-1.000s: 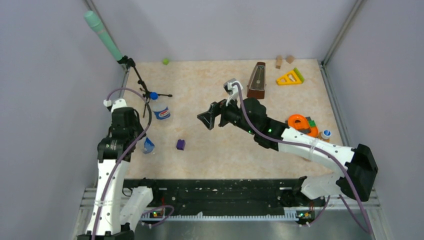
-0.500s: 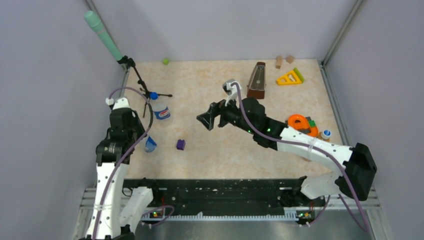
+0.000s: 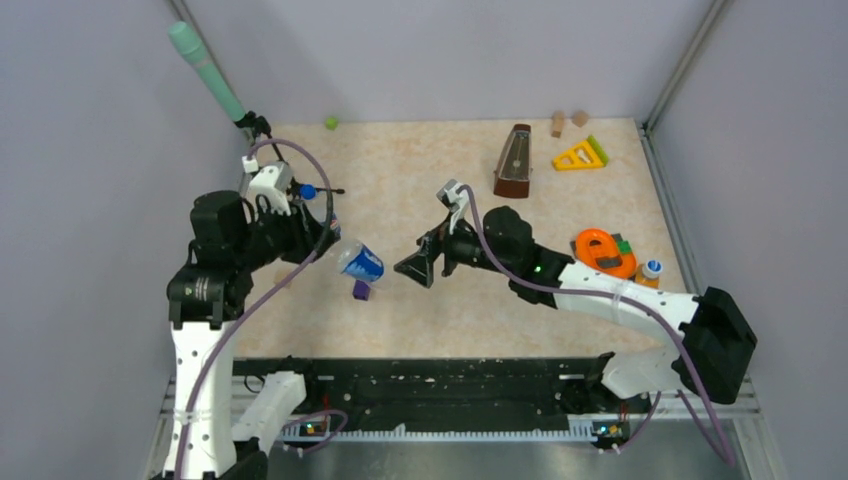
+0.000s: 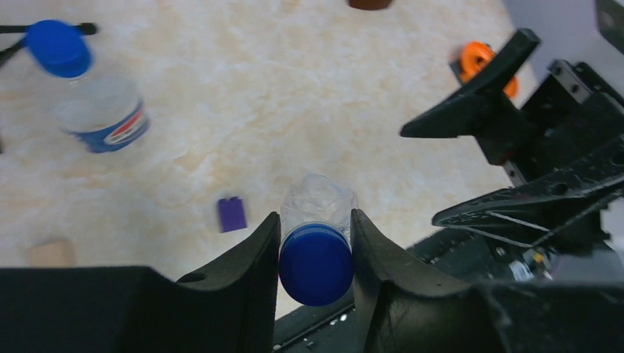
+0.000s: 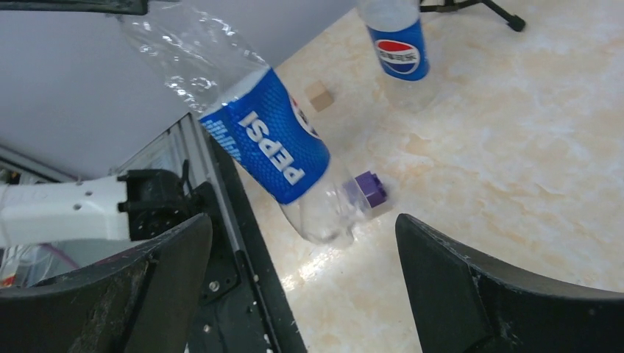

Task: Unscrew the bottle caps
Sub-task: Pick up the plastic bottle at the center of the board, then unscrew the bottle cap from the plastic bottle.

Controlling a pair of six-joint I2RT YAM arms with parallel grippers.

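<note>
The left gripper [image 4: 315,220] is clamped on the dark blue cap [image 4: 316,266]; the right gripper [image 5: 302,220], jaws wide apart, should close squarely round the bottle [image 5: 265,140] body, then twist

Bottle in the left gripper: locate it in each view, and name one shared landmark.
Top external: bottle left of centre.
Left wrist: bottle bottom centre in the left gripper, blue cap toward camera.
Right wrist: bottle upper left, label showing.
Shared landmark: purple cube.

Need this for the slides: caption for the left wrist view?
Mid-air, the left gripper clamps a clear plastic bottle by its dark blue cap end; the open right gripper faces it.
</note>
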